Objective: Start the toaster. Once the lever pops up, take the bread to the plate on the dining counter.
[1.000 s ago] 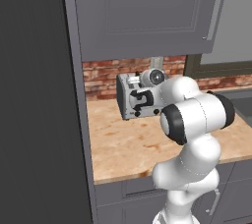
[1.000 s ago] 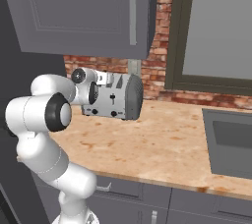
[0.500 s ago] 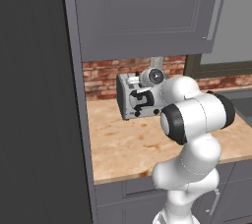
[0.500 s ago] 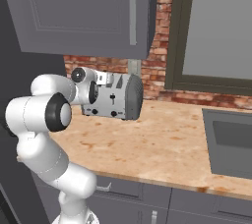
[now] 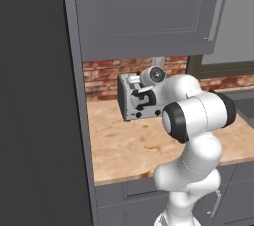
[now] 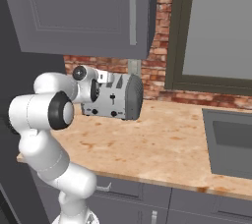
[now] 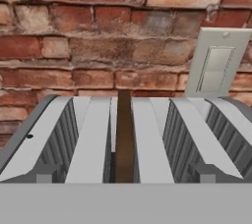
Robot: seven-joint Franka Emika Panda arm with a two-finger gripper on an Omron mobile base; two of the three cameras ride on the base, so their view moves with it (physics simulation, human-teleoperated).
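The silver toaster (image 5: 128, 96) (image 6: 123, 98) stands on the tan counter against the brick wall. My gripper (image 5: 143, 99) (image 6: 100, 92) hangs right at its top front edge, above the black levers and knobs, open and holding nothing. The hand view looks from the front along the toaster's top (image 7: 93, 139). The bread (image 7: 124, 129), a dark brown slice, stands on edge in a middle slot and pokes out at the top. The plate and the dining counter are out of view.
A grey wall cabinet (image 5: 149, 12) (image 6: 83, 12) hangs low over the toaster. A pale switch plate (image 7: 214, 68) is on the brick wall behind it. A tall dark panel (image 5: 39, 96) borders the counter (image 5: 129, 145) on the left, and a sink (image 6: 229, 139) lies to the right.
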